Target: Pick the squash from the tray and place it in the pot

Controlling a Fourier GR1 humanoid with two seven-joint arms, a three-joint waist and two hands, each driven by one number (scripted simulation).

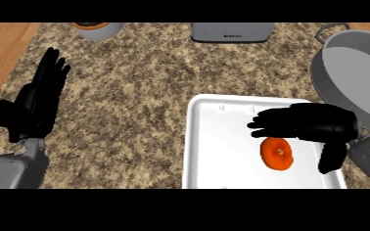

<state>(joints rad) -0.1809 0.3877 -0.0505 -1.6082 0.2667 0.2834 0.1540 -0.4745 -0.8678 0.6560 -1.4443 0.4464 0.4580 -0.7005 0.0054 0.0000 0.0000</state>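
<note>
An orange squash (277,154) lies on the white tray (217,147) at the lower right of the head view. My right hand (312,122) hovers just above and behind the squash, palm down, fingers pointing left and the thumb hanging down at the squash's right; the fingers do not close round it. The grey pot (339,73) stands at the right edge, behind the tray, partly cut off. My left hand (42,95) rests open at the far left with fingers up.
The counter is speckled granite. A grey appliance (232,32) sits at the back centre. A grey cup (98,29) with something orange and green in it stands at the back left. Wood shows at the far left edge.
</note>
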